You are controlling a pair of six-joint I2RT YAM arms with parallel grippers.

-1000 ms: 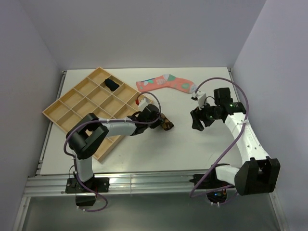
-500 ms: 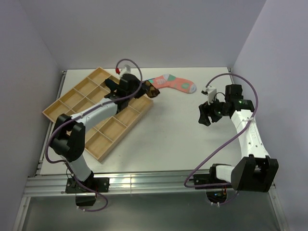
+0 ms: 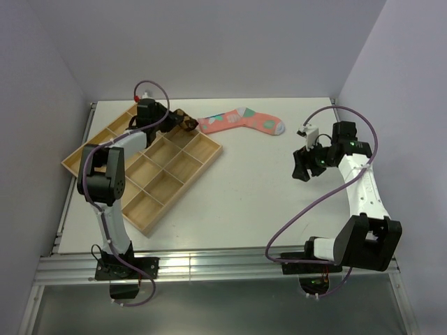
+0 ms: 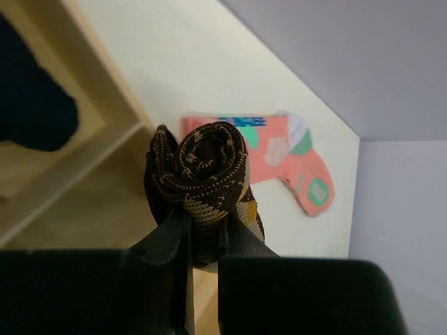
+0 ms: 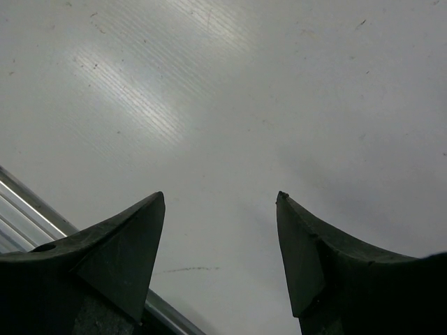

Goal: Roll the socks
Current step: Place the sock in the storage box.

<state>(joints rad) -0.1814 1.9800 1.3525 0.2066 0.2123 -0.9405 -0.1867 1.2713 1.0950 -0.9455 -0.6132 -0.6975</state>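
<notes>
My left gripper [image 3: 181, 122] is shut on the rolled brown-and-orange diamond-patterned sock [image 3: 188, 125]. It holds the roll above the middle of the wooden tray's [image 3: 105, 164] far-right edge. In the left wrist view the roll [image 4: 207, 162] sits pinched between the fingers of the left gripper [image 4: 202, 234], over a tray compartment. The dark navy sock [image 4: 31, 105] lies in the compartment to the left. The pink sock [image 3: 241, 120] with teal and white patches lies flat on the table beyond the tray; it also shows in the left wrist view [image 4: 290, 153]. My right gripper [image 3: 302, 164] hangs open over bare table, and the right wrist view [image 5: 220, 199] shows nothing between its fingers.
The tray is a grid of several compartments on the table's left half. The white table [image 3: 244, 202] ends at a metal rail [image 5: 21, 213] near the right gripper. Grey walls close in the back and sides.
The left arm carried the rolled brown sock from the table's middle up and left to the middle of the tray's far-right edge. The right arm drew back a little to the right, still open.
</notes>
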